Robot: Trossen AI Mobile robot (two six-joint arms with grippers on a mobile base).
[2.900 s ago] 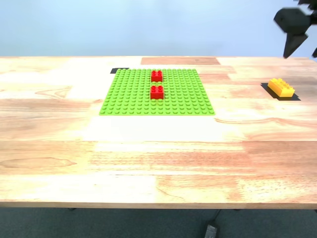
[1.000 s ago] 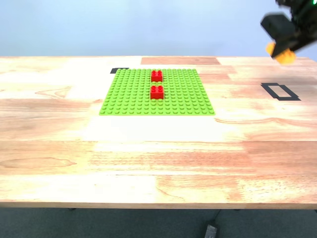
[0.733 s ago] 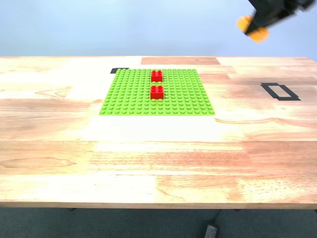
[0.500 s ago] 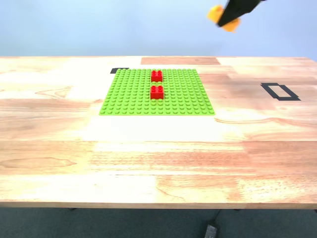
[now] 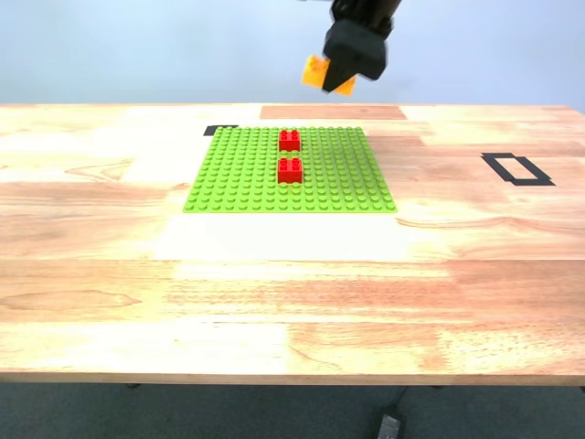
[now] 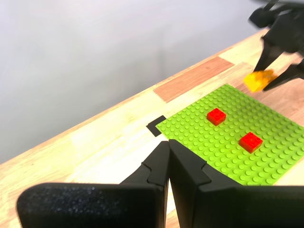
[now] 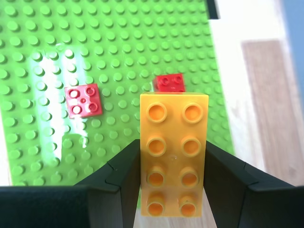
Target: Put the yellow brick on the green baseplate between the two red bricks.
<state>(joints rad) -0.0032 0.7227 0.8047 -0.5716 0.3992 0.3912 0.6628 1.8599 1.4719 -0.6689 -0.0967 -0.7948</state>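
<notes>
2nd gripper (image 7: 172,190) jaws clamp yellow brick (image 7: 173,159) above green baseplate (image 5: 247,174); 1st gripper (image 6: 167,156) jaws closed, empty

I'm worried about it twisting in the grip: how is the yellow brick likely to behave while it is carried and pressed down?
The yellow brick looks like rigid moulded plastic, so it probably won't flex. My second tool clamps its flat long sides, which should resist twisting, though smooth walls could slip. It is probably light for its size.

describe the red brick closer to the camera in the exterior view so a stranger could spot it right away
Find the green baseplate on the wooden table. Two red bricks sit on it in a line; this one sits near the plate's middle, while its twin is nearer the far edge.
</notes>
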